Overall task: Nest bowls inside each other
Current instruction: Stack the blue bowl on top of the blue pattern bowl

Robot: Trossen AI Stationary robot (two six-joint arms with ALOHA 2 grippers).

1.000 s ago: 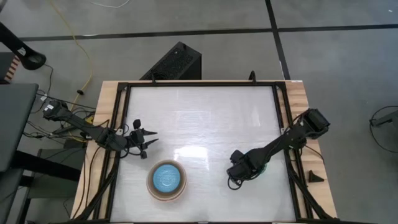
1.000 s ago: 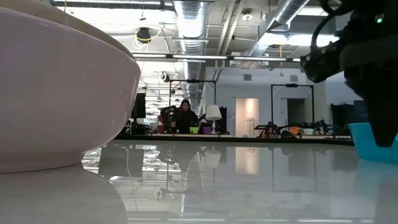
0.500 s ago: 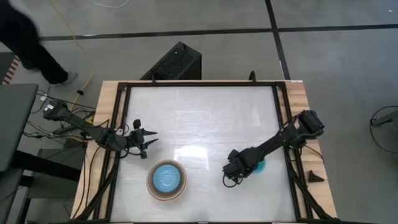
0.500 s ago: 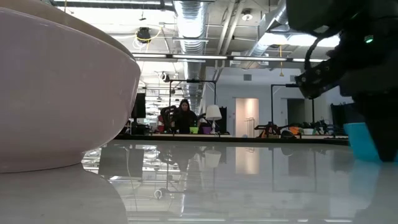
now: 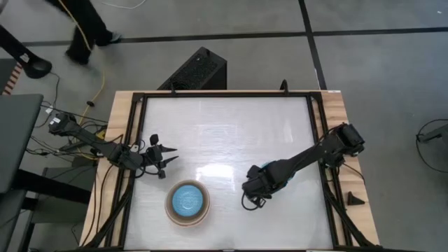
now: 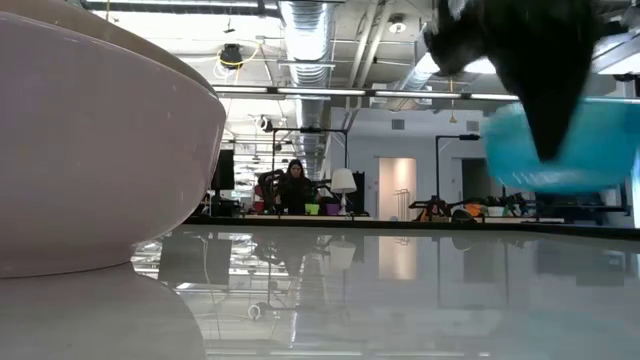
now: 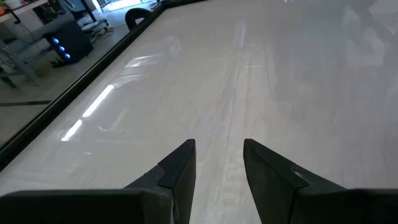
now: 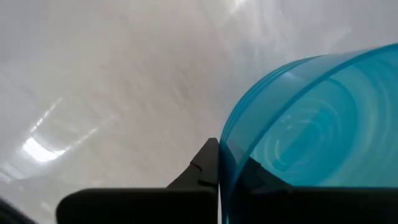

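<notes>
The right gripper (image 8: 219,180) is clamped on the rim of the small bright teal bowl (image 8: 311,130) (glossy, translucent at its edge), holding it clear above the tabletop (image 5: 231,133). Near the front edge sits a stack of bowls (image 5: 187,203), light blue innermost. The left gripper (image 7: 217,168) waits with fingers parted.

My white bench (image 5: 231,119), wood-edged. Black box (image 5: 196,70) on the grey floor beyond its far edge. Yellow cable (image 5: 91,49) far left. A person's legs (image 5: 84,24) there.

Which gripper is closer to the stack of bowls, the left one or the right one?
Left. The left gripper hangs just beyond the stack, toward its left; the right gripper, holding the teal bowl, is farther off to its right.
</notes>
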